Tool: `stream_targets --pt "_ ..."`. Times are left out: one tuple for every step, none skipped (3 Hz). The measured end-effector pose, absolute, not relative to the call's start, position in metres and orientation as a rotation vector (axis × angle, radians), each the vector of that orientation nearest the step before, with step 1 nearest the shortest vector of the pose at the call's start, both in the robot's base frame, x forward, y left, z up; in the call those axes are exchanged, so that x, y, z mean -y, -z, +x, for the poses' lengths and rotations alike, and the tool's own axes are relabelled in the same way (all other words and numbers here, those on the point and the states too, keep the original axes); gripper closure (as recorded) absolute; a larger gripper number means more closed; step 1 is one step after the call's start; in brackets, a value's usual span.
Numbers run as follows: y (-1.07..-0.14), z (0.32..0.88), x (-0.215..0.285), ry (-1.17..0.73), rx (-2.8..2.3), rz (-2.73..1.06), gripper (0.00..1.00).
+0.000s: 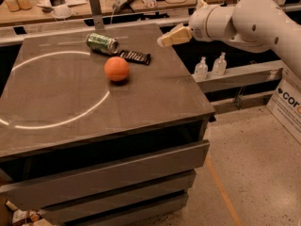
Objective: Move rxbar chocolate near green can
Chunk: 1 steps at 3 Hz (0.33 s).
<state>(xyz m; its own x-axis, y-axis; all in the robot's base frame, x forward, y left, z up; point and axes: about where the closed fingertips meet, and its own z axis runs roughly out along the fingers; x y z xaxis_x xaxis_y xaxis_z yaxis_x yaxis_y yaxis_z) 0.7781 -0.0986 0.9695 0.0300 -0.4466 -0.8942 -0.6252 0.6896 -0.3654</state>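
The rxbar chocolate (135, 56) lies flat on the table (70, 112), just beside the green can (102, 43), at its four o'clock; the gripper (170, 36) hangs at the bar's two o'clock, over the table's edge, carrying nothing, spread wide; a low arm sweep could roll the can, or the orange ball (116, 68), away.

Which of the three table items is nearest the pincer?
The rxbar chocolate, the flat black wrapper beside the green can; the pincer hovers at the table edge, farther from the orange ball.

Seemingly a lab: cluttered workbench (80, 11) behind end effector (164, 40).
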Motion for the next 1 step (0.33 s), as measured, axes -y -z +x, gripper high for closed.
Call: stream_targets --pt "-0.9695 0.7781 0.0985 -0.171 -1.602 -0.896 0.00"
